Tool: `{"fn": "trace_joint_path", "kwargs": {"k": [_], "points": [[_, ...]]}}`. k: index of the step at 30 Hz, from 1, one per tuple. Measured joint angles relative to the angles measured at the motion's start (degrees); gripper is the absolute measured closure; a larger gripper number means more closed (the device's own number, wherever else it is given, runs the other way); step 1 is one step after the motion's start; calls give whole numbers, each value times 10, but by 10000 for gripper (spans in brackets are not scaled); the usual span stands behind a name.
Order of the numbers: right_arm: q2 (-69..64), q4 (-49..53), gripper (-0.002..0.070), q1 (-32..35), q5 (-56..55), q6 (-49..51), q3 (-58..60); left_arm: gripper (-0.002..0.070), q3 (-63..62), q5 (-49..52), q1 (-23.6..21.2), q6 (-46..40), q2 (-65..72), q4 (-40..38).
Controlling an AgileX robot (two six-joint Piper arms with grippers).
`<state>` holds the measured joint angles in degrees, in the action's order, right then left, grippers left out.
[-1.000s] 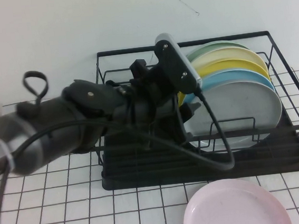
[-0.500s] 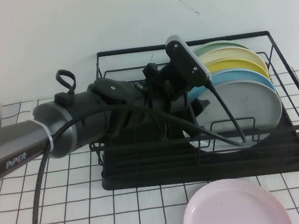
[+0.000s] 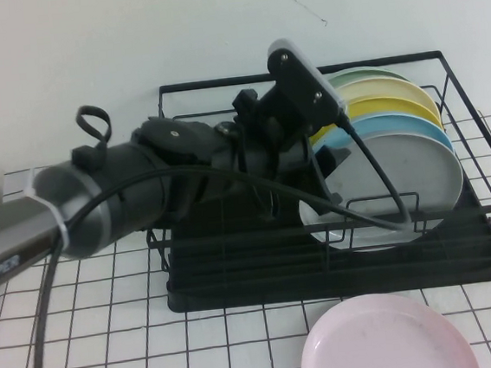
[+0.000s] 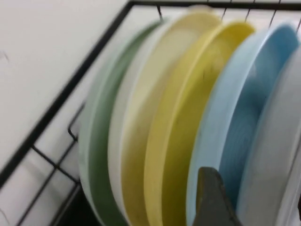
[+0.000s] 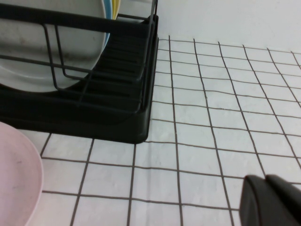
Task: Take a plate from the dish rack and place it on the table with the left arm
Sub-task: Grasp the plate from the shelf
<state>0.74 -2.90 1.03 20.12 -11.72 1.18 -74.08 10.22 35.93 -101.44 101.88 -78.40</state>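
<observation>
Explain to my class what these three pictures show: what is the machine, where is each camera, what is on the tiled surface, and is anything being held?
The machine is a robot with two arms, each ending in a two-fingered gripper. One camera looks down from above; the others sit on each wrist.

From above, the left arm reaches into a black wire dish rack on the white gridded table. Plates stand upright in the rack: green, cream, yellow, light blue and, at the front, a pale grey plate. A pale pink plate lies flat on the table before the rack.

The left gripper is open at the grey plate's edge; its wrist camera shows one finger by the blue and grey plates. Nothing is gripped.

The right gripper shows only at the edge of its own view, low over the table beside the rack.
</observation>
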Motion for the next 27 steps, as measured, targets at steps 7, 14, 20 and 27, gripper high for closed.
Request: {"fn": "trace_joint_path", "kwargs": {"k": [7,14,20,27], "points": [[0,0,678,0,0,0,0,322,0,61,1,0,-23,0],[0,0,678,0,0,0,0,322,0,64,1,-16,21,3],[0,0,678,0,0,0,0,421,0,38,1,-30,42,4],[0,0,678,0,0,0,0,601,-1,1,1,-30,39,-1]]}}
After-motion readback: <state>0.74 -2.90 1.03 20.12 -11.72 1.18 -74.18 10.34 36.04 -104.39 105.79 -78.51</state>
